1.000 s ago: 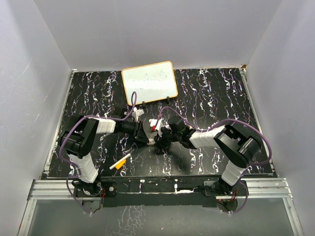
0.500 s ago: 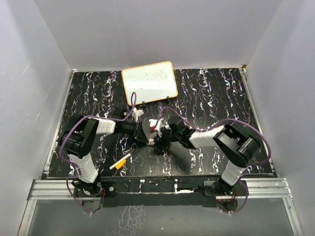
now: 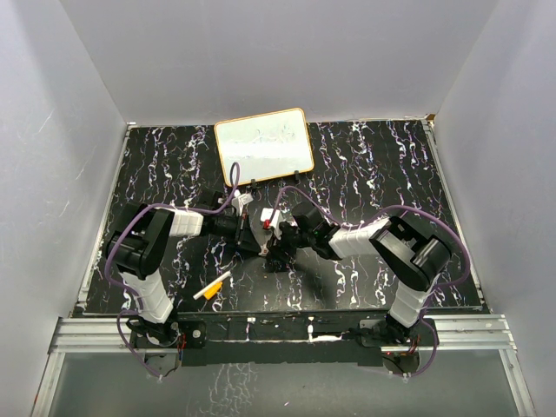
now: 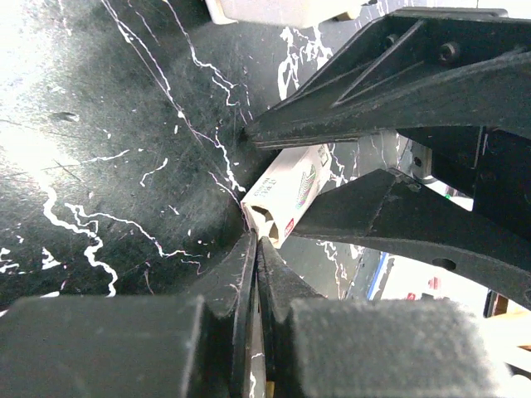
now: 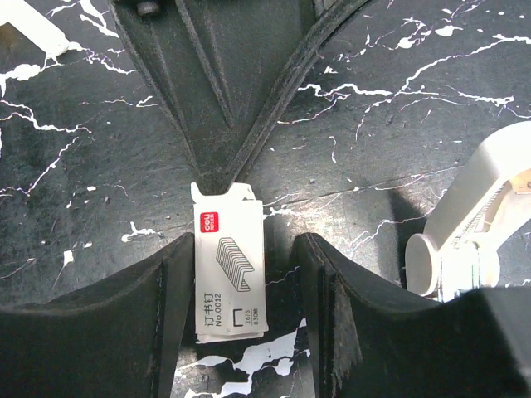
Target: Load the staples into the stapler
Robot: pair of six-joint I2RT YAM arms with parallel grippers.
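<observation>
The staples (image 5: 230,269) are a small white box with a red logo, lying flat on the black marbled table. My right gripper (image 5: 245,240) is open around the box: it rests against the left finger, with a gap to the right finger. My left gripper (image 4: 257,242) is shut, and its tips meet at the box's end flap (image 4: 264,217). I cannot tell whether they pinch the flap. The left gripper's fingers (image 5: 217,124) reach in from the far side in the right wrist view. The white stapler (image 5: 469,240) lies just behind the right gripper, and in the top view the stapler (image 3: 258,229) is beside both grippers.
An orange-and-white marker pen (image 3: 212,287) lies near the front left. A small whiteboard (image 3: 263,145) stands propped at the back. Grey walls enclose the table on three sides. Both arms' purple cables loop over the middle.
My left gripper's jaws have closed fully at the box's end. The right jaws have opened wider, and the right arm has shifted slightly to the left.
</observation>
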